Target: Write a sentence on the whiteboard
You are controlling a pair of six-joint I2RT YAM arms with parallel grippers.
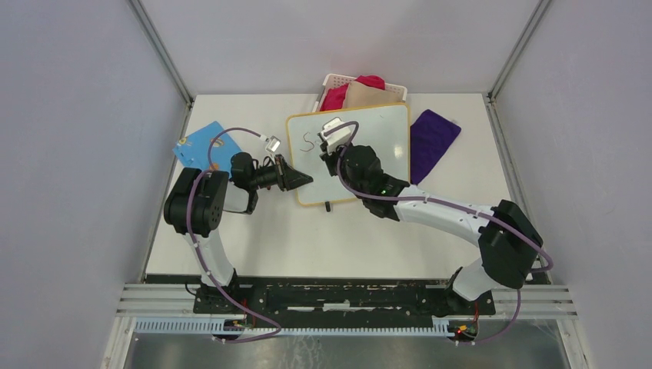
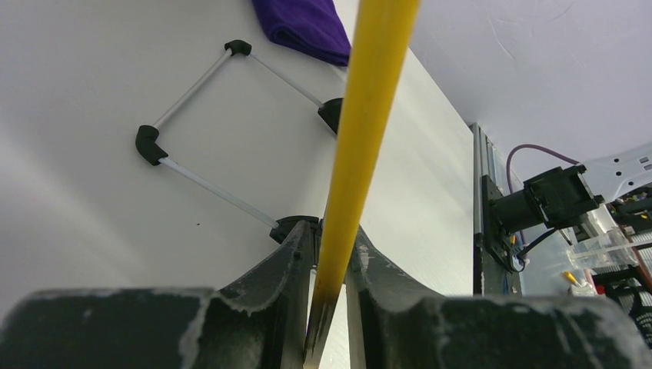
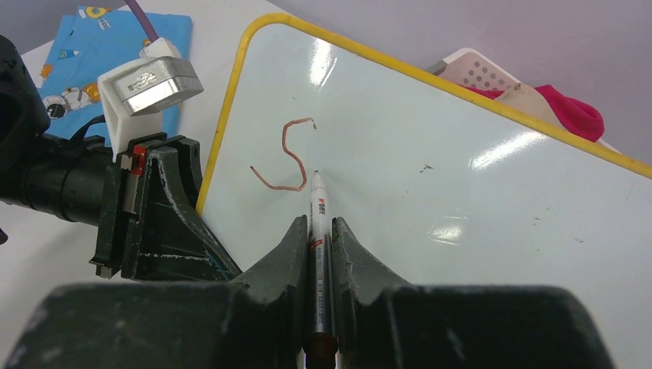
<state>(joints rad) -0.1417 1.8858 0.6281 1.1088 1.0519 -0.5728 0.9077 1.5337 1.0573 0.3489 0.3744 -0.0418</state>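
Whiteboard (image 1: 388, 134) rim pinched in left claw (image 2: 332, 254) — marker (image 3: 319, 231) tip beside red S (image 3: 288, 154).

whiteboard (image 1: 384, 131): on table (image 1: 307, 238), centre-rear | basket (image 1: 332, 79): behind whiteboard, at its far edge | cloth (image 1: 432, 138): just right of whiteboard | sheet (image 1: 201, 146): left of whiteboard | left gripper (image 1: 306, 181): at whiteboard's near-left rim | right gripper (image 3: 315, 227): in front of whiteboard, marker (image 3: 316, 196) between its fingers

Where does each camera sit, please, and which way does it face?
Top external: high behind the robot, looking down on the table; left arm and right arm reach the whiteboard.
Left wrist: looks along the whiteboard's yellow rim toward the purple cloth; the left gripper clamps that rim.
Right wrist: looks forward at the board's face; the right gripper holds the marker beside a red S.
Shared: top and left wrist show the cloth.
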